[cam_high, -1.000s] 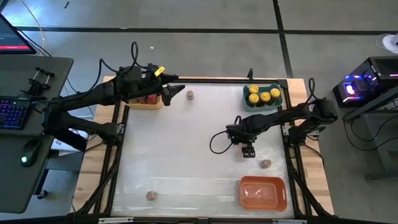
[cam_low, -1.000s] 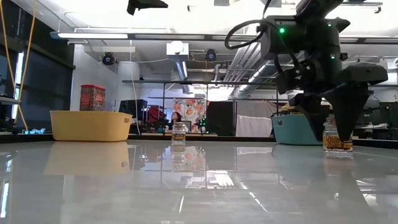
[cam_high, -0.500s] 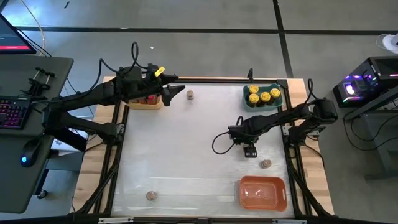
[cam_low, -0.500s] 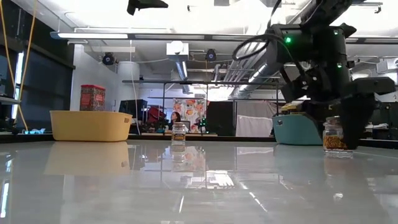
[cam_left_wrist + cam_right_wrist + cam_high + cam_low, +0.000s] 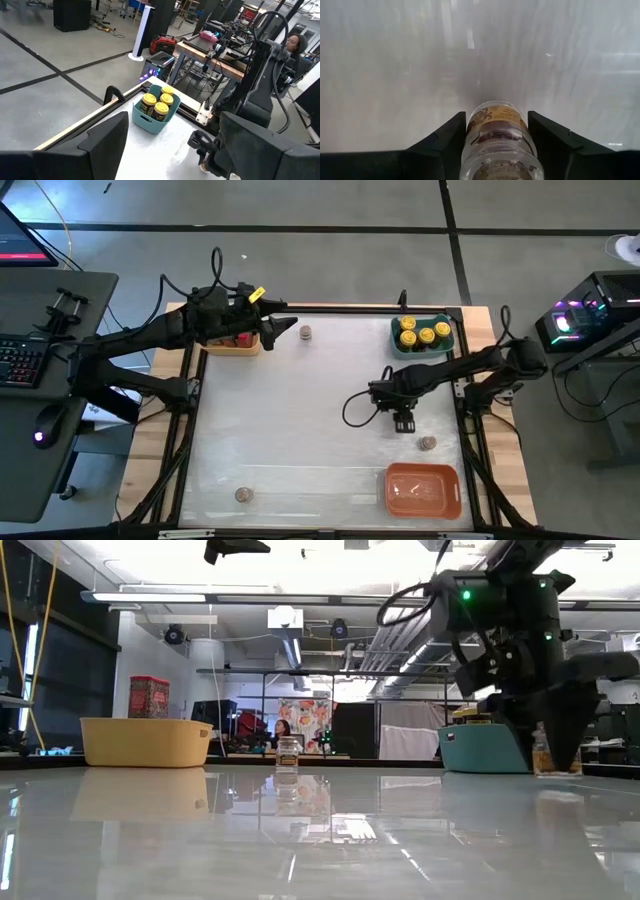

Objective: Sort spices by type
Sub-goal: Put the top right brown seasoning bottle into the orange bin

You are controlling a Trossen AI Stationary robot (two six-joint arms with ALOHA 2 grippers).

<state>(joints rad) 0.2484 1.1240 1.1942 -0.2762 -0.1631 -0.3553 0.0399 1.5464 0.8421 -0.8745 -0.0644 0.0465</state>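
**A:** Where is the right gripper (image 5: pixel 403 423)?

**B:** Over the right half of the white table (image 5: pixel 300 430), between the teal tray (image 5: pixel 421 346) and the orange tray (image 5: pixel 423 490). In its wrist view a small clear jar (image 5: pixel 499 142) with a brown label sits right between the two fingers (image 5: pixel 442 140), one finger on each side, close against the glass. The jaws have the jar between them; whether they are pressing it firmly I cannot tell.

**A:** And the left gripper (image 5: pixel 288 327)?

**B:** It hangs at the far left by the yellow tray (image 5: pixel 232 346), fingers spread, holding nothing.

**A:** The other spices?

**B:** Four yellow-lidded jars (image 5: pixel 418 332) stand in the teal tray. One small jar (image 5: pixel 306 332) stands just beside the left gripper, another (image 5: pixel 427 443) near the orange tray, and a third (image 5: pixel 241 494) at the near left of the table.
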